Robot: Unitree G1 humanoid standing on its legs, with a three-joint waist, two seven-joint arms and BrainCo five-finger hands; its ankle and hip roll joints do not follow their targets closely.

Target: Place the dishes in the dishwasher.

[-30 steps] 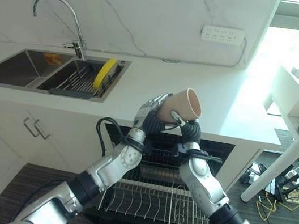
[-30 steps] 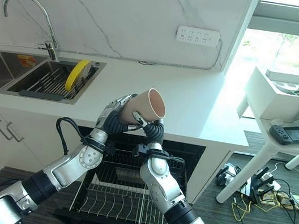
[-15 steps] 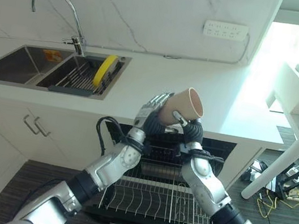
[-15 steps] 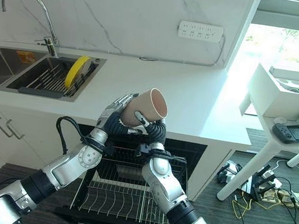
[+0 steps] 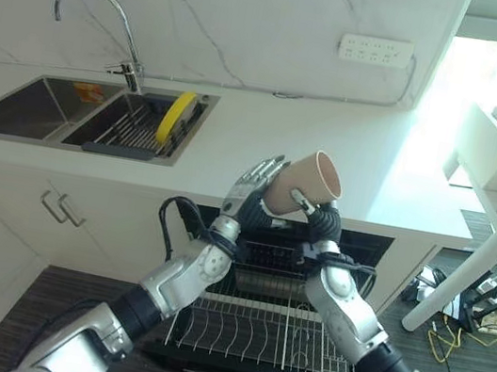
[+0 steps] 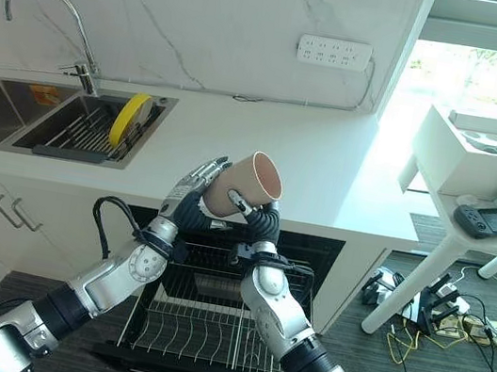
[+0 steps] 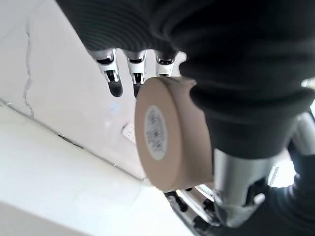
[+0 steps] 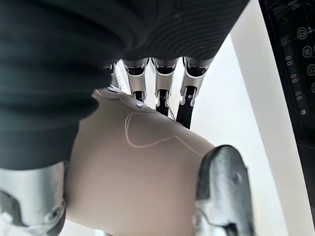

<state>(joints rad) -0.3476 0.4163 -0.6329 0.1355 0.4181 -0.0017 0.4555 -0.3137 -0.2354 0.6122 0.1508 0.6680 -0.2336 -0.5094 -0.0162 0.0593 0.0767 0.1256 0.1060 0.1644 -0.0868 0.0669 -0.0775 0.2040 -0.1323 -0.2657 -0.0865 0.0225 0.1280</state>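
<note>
Right robot hand (image 6: 260, 221): grasping the cup (image 6: 241, 183), thumb and fingers curled round its lower wall, as the right wrist view shows.
Left robot hand (image 6: 193, 188): fingers straight and spread, lying beside the cup's base; it looks released, though I cannot tell whether it touches the cup.
Where the cup is: held in the air above the counter (image 6: 344, 188) edge, over the open dishwasher (image 6: 207, 318), tilted with its mouth up and to the right.
Risk, slip: the wall looks smooth and tapered, so a one-hand hold may let it slide out as the wrist turns.
Risk, knock: lowering it may strike the counter edge or the wire rack (image 6: 201, 342), since both arms crowd the opening.
Risk, placement: set mouth-up or between wrong tines, it may tip over.
Cup's look: plain tan, matte, round, wider at the rim, pale inside, flat base with a small label.
</note>
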